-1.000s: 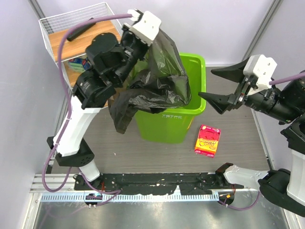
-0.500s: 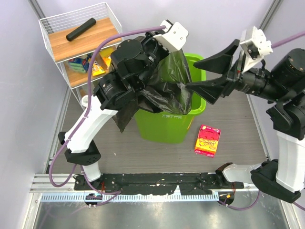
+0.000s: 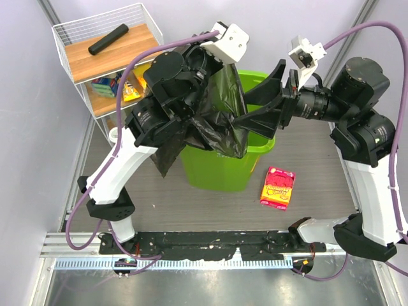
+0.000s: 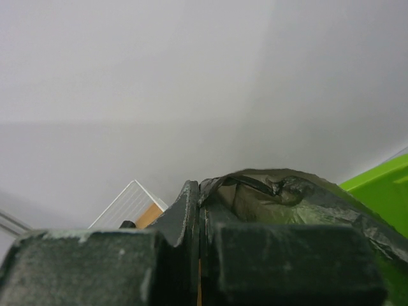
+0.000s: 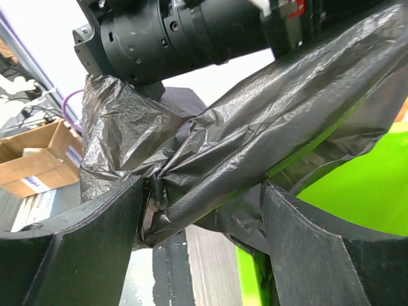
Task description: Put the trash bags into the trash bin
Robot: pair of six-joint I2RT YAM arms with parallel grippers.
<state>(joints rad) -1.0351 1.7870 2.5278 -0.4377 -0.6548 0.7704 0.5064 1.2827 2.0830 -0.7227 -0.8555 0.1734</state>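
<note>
The black glossy trash bag (image 3: pixel 223 111) hangs crumpled over the lime-green trash bin (image 3: pixel 220 169), part of it draped down the bin's left outer side. My left gripper (image 4: pixel 199 194) is shut on the bag's top edge and holds it up above the bin; in the top view the wrist housing hides these jaws. My right gripper (image 3: pixel 241 109) reaches in from the right, open, its two fingers straddling a fold of the bag (image 5: pixel 217 153) above the bin (image 5: pixel 363 191). In the right wrist view the left finger (image 5: pixel 95 248) touches the plastic.
A white wire shelf rack (image 3: pixel 70 29) stands at the back left, with a slim black roll (image 3: pixel 108 39) on its wooden top shelf and colourful packets (image 3: pixel 121 86) below. A red and yellow snack packet (image 3: pixel 278 187) lies on the floor right of the bin.
My right arm has swung left from the right side until its open fingers straddle the bag. My left arm carried the bag rightward over the bin, then stayed.
</note>
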